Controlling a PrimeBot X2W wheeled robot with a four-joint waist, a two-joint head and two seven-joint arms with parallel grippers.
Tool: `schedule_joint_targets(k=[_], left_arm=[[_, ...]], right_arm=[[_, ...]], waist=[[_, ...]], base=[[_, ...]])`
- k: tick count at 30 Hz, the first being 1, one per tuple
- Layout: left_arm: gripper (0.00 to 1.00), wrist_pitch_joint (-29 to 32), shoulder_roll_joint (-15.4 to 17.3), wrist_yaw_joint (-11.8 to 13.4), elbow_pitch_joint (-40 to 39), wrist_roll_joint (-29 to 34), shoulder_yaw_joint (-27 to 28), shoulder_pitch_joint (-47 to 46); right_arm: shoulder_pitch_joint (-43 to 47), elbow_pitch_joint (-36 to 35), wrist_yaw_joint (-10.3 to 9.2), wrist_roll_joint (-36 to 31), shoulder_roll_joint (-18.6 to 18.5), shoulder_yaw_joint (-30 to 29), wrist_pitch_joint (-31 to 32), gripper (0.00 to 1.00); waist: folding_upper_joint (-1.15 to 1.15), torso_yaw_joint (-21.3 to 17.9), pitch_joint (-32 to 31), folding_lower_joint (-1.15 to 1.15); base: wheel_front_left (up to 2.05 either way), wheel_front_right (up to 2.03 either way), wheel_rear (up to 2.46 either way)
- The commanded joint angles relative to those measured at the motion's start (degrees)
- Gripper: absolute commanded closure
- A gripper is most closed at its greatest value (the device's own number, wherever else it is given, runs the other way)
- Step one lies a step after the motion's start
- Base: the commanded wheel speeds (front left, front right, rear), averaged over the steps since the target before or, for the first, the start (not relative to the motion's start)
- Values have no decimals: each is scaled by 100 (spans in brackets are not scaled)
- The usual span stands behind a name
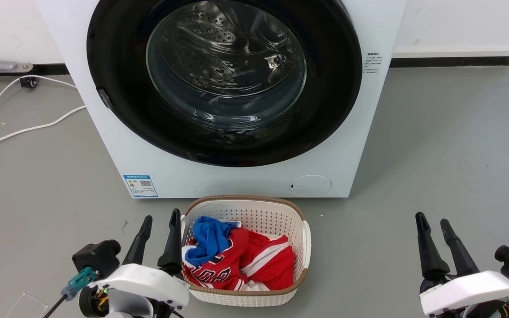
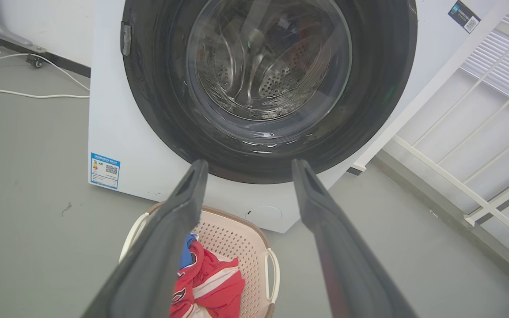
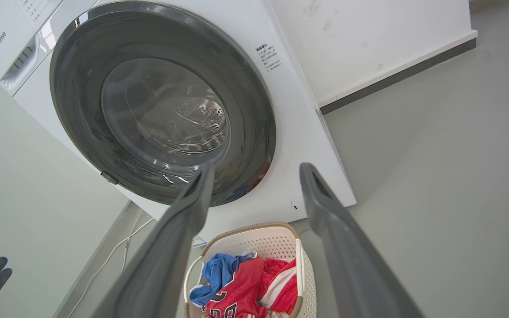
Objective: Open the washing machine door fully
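Over grey floor (image 1: pixel 435 145), holds left gripper (image 1: pixel 162 215) and right gripper (image 1: pixel 431 217) back, jaws parted, empty; leaves washing machine door (image 1: pixel 226 79) flush shut, opening not begun

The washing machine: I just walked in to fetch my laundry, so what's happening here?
A two-armed robot faces the washing machine, whose round black door looks shut against the front. Nothing is being handled yet: the left gripper and the right gripper hang low, both open and empty, well short of the door. A white laundry basket holding red and blue clothes stands on the floor just in front of the machine.
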Motion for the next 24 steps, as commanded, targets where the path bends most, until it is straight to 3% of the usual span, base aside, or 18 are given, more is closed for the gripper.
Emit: schedule_joint_targets(k=[1, 24], left_arm=[[0, -69, 30, 38, -34, 221, -46, -91], [0, -375, 40, 167, 236, 1281, -257, -159]], right_arm=[[20, -107, 9, -229, 5, -4, -51, 0], [185, -290, 12, -1556, 35, 89, -122, 0]], waist=[[0, -2, -2, 0], [0, -5, -17, 0]], base=[[0, 0, 0], [0, 0, 0]])
